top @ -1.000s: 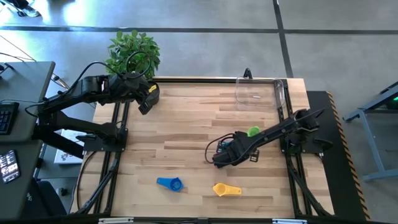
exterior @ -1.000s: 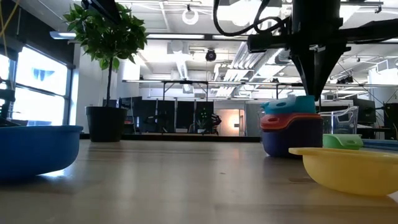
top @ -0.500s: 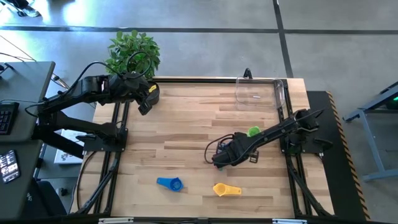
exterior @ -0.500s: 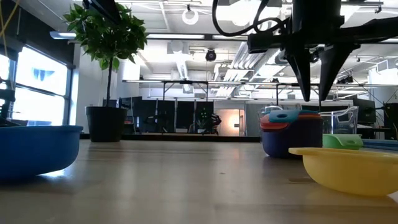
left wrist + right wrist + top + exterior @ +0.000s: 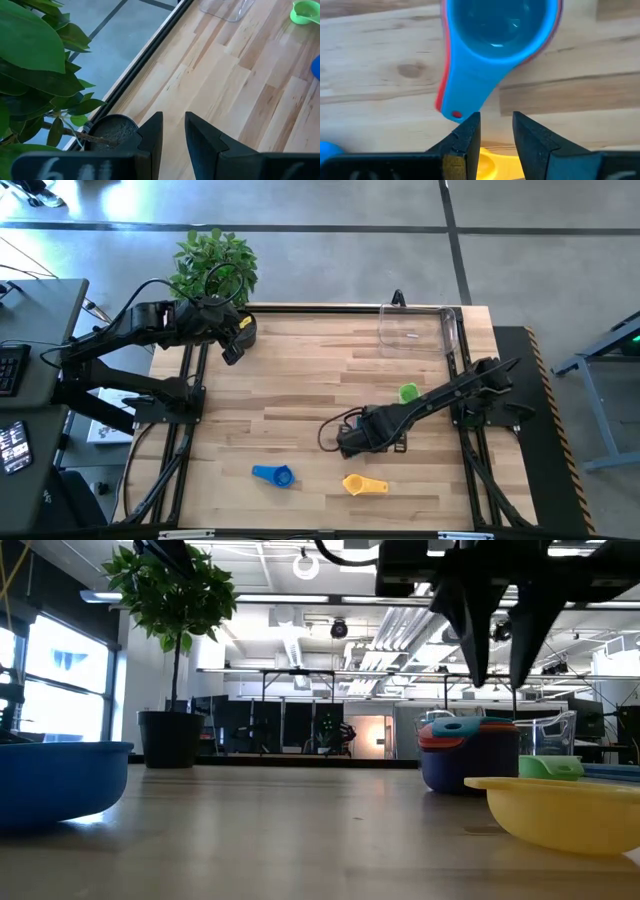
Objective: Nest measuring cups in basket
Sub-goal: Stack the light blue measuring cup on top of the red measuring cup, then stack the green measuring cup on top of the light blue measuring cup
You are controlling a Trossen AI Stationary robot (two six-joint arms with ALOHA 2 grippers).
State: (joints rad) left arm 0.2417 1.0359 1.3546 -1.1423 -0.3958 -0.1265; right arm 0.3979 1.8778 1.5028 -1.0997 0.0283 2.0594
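Right gripper point(image 5: 496, 680) hangs jaws apart, empty, just above the teal-topped cup stack point(image 5: 470, 752) mid-table, basket point(image 5: 418, 329) far right and empty, so a low sweep toward yellow cup point(image 5: 364, 484) risks knocking that stack; left gripper point(image 5: 173, 131) parked, part-open, by plant point(image 5: 215, 264).

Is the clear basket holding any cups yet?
Empty. From above, the basket shows only bare wood through it; the green cup, blue cup and yellow cup lie on the table.
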